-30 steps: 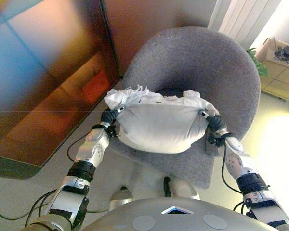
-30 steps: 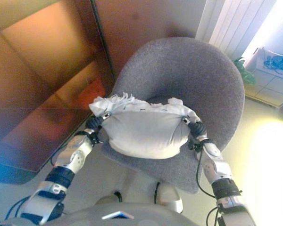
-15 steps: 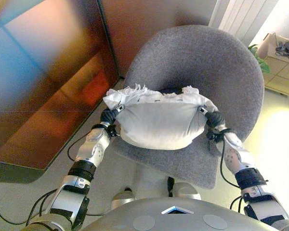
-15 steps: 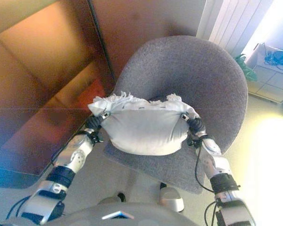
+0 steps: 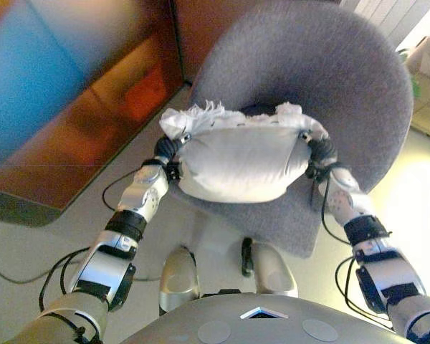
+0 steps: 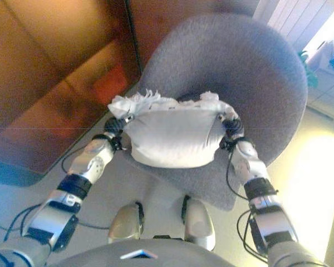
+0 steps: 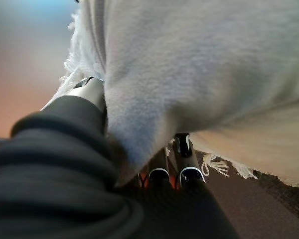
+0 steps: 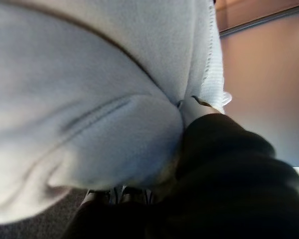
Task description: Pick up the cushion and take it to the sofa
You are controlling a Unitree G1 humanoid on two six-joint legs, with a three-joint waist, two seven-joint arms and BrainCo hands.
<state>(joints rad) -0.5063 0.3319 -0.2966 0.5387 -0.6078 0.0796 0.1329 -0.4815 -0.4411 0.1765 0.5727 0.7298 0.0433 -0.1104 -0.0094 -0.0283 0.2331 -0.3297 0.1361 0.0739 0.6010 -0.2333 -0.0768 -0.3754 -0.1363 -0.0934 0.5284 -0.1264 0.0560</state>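
A white cushion [image 5: 236, 161] with a fringed edge hangs between my two hands, just above the seat of a grey round-backed armchair [image 5: 308, 68]. My left hand [image 5: 166, 150] grips its left end and my right hand [image 5: 321, 154] grips its right end. In the left wrist view the cushion [image 7: 199, 74] fills the frame, with my fingers [image 7: 184, 169] curled under it. In the right wrist view the cushion [image 8: 89, 74] bulges against my hand's dark cover [image 8: 219, 164]. The armchair is the sofa.
A large glossy brown-orange panel [image 5: 64, 93] stands close on the left. A pale low shelf with a green plant [image 5: 426, 72] is at the far right. A dark cable [image 5: 14, 272] lies on the floor at the lower left.
The whole picture has shifted, so the camera has moved; more floor shows below. Both hands still hold the cushion over the chair seat, with the arms stretched further out.
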